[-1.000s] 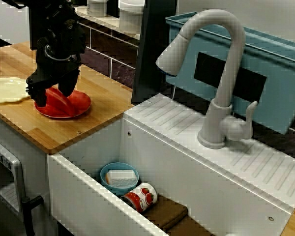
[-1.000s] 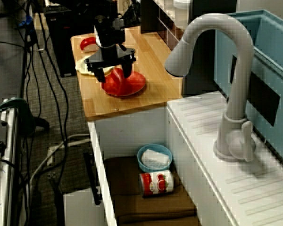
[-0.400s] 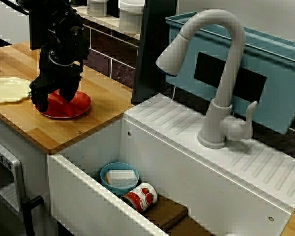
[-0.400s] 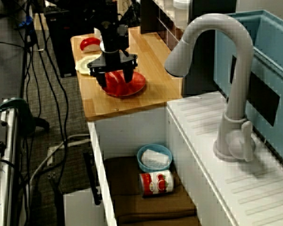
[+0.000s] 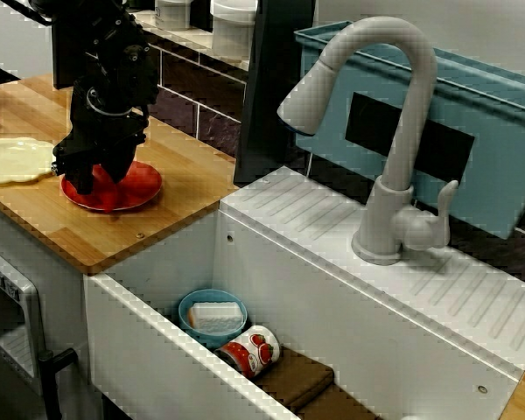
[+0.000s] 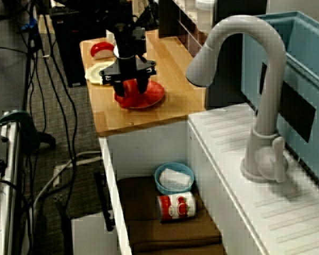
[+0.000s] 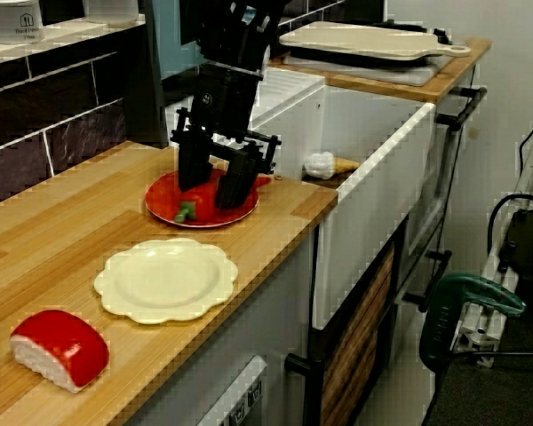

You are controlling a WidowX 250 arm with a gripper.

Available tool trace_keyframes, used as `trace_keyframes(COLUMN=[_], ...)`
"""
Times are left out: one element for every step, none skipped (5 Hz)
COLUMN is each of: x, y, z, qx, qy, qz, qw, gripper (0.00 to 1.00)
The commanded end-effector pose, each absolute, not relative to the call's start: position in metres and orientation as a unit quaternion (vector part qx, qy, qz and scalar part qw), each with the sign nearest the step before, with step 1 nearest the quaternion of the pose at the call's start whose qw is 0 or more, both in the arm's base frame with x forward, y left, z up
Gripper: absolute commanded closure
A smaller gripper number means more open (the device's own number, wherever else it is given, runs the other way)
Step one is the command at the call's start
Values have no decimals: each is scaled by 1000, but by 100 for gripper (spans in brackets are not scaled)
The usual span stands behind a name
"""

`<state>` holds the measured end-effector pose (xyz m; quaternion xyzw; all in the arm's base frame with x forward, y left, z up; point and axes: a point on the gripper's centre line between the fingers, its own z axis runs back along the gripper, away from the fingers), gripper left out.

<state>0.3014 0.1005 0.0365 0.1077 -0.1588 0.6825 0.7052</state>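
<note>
Stem (image 7: 186,211) of the red pepper (image 7: 210,177), in the partly open claw (image 7: 210,195), is seen only in the view along the surface (image 7: 71,222); canister (image 7: 13,19) lettering is unreadable.

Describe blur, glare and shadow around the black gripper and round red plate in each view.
View from the front: sharp, but the black gripper is a dark mass over the round red plate. View from the side: softer, gripper small. View from the far end: evenly lit, jagged edges, no glare.
</note>
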Motion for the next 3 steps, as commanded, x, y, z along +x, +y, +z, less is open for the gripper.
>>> trace_keyframes(x=[286, 284, 283], y=[104, 107, 109], z=[56, 69, 87], qx=[88, 81, 71], qy=[-174, -171, -165], qz=[688, 690, 690], qw=[699, 698, 701], gripper=[100, 100, 100])
